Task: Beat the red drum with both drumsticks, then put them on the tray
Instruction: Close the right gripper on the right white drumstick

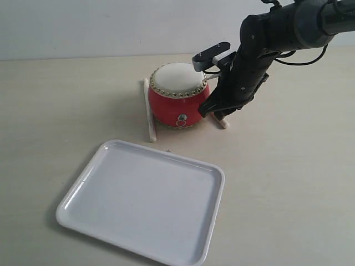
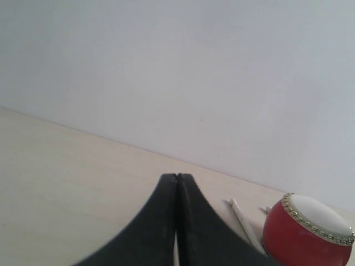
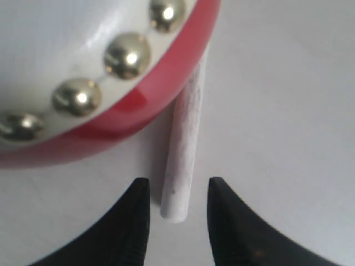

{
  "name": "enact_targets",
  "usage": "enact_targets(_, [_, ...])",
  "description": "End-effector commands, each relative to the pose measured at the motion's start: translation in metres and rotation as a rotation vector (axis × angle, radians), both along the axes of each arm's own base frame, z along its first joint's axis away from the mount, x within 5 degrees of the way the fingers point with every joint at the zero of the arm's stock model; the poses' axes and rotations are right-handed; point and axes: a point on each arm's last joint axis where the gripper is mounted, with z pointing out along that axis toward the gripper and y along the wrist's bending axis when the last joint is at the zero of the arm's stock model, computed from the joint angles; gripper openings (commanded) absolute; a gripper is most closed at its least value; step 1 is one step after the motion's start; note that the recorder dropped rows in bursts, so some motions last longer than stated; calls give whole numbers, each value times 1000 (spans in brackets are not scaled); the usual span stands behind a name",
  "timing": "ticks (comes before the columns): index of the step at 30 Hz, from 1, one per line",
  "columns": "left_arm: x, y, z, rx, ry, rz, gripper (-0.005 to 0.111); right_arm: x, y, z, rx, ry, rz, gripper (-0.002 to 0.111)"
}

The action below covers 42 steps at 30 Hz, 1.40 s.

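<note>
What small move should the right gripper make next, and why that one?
Probably lower the right gripper a little further around the drumstick. Its open jaws are still above the stick's end, which lies on the table beside the red drum, and it holds nothing yet.

- counter (image 1: 288, 183): pale beige, matte, plain surface.
- red drum (image 1: 178, 105): stands upright at far centre, cream skin up, gold studs round the top, small metal ring on its near side.
- left drumstick (image 1: 149, 113): lies flat just beside the drum's left flank, running far to near.
- right drumstick (image 3: 182, 155): lies flat against the drum's right base.
- tray (image 1: 221, 185): white, flat at near centre, slightly skewed, apart from the drum; the left drumstick's near end stops close to its far rim.
</note>
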Motion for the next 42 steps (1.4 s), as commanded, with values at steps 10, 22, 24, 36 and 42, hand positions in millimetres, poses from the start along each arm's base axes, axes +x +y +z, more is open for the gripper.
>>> enact_targets(10, [0,0,0,3,-4,2,0,3,1,2,-5,-38,48,40])
enact_targets(22, [0,0,-1,3,-2,2,0,4,2,-25,-27,19,46,40])
enact_targets(24, [0,0,-1,3,-2,2,0,5,2,-27,-25,14,46,40])
enact_targets(36, [0,0,-1,3,-2,2,0,7,4,-22,-8,12,36,40])
enact_targets(42, [0,0,-1,1,-1,2,0,7,4,-22,-4,18,15,40])
